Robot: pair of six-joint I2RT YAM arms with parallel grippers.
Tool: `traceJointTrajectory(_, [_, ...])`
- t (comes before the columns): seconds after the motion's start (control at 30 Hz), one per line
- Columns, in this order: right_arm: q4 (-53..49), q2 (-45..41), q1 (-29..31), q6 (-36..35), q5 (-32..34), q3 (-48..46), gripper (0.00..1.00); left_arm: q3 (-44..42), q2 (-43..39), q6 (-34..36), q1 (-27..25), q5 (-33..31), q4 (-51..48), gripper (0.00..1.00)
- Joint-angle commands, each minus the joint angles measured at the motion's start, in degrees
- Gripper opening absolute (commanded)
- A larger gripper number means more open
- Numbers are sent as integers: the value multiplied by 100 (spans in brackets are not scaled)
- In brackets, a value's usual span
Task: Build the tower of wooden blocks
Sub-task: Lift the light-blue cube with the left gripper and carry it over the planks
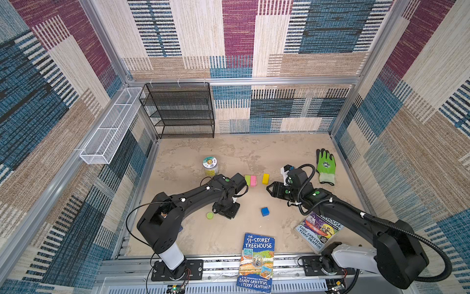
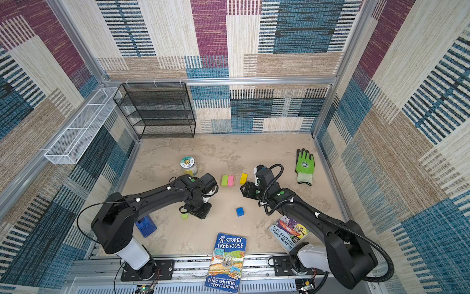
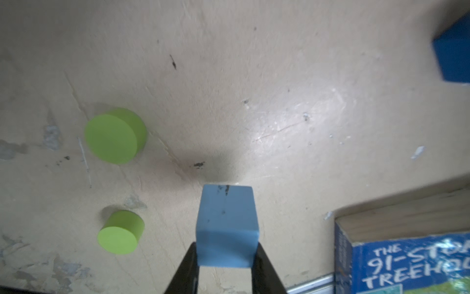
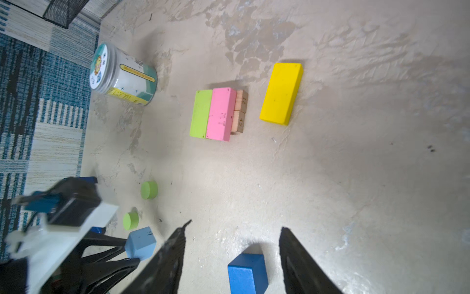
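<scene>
Beige tabletop [image 1: 229,152]: lidded tin [image 1: 210,166] upright; left hand [image 3: 225,245] clamps light-blue cube [image 3: 226,216]; right hand [image 4: 235,226] agape, holding nothing.

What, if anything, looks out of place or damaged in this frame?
The 91-Storey Treehouse book lies askew, overhanging the front edge of the table onto the metal rail. The light-blue cube in the left gripper carries dark scuff marks. Nothing is spilled.

A round tin [image 1: 210,165] and green glove [image 1: 325,165] sit well apart; a Treehouse book [image 1: 256,262] (face up) overhangs the desk's [image 1: 229,152] front edge.
</scene>
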Motion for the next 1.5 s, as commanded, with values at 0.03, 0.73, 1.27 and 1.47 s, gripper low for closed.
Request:
traceJointTrajectory(0.03, [-8,73,9,-82,40,101,60,596,-58,-144,8,-14,-235,25])
traceJointTrajectory(0.73, [-105,33,9,-95,318,98,60,5634,3166,-302,373,-426,-1933,21])
traceJointTrajectory(1.27, [-178,182,-1,-42,681,68,59,6742,4197,-921,529,-466,-2268,19])
traceJointTrajectory(1.47, [-75,164,-24,-48,662,-25,60,6771,4329,-1014,527,-538,-2267,18])
